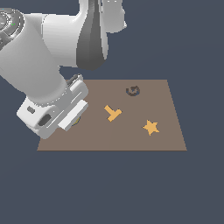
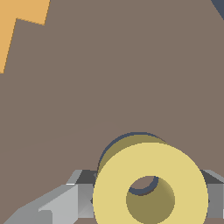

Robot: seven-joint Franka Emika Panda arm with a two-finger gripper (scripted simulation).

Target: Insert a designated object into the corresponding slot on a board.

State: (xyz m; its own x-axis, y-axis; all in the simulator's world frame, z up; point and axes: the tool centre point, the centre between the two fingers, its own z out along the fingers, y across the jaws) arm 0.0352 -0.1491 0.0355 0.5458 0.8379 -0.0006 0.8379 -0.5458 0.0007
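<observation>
Wrist view: I see the yellow ring (image 2: 151, 186) filling the near field, gripped between my gripper (image 2: 148, 197), whose grey fingers (image 2: 65, 203) press on its two opposite sides. Directly behind the ring, a thin dark navy arc of the slot (image 2: 131, 136) shows along its far rim, and a second sliver of navy with brown beside it shows through the ring's hole, so the ring sits just over the slot and slightly off from it; I cannot tell whether it touches the board (image 2: 131, 65). An orange piece (image 2: 19, 22) cuts into one corner of this picture, well apart from the ring. Exterior view: the arm reaches down from the exterior view's left, and its gripper (image 1: 72, 124) hangs low over the board (image 1: 131, 140) close to the board's left edge, near the front left corner. The arm's white body hides most of the ring; only a small yellowish trace (image 1: 77, 120) shows beside the fingers. On the board lie an orange T-piece (image 1: 113, 113) near the middle, an orange star (image 1: 151, 127) toward the right edge, and a dark broken ring mark (image 1: 133, 91) near the far edge.
</observation>
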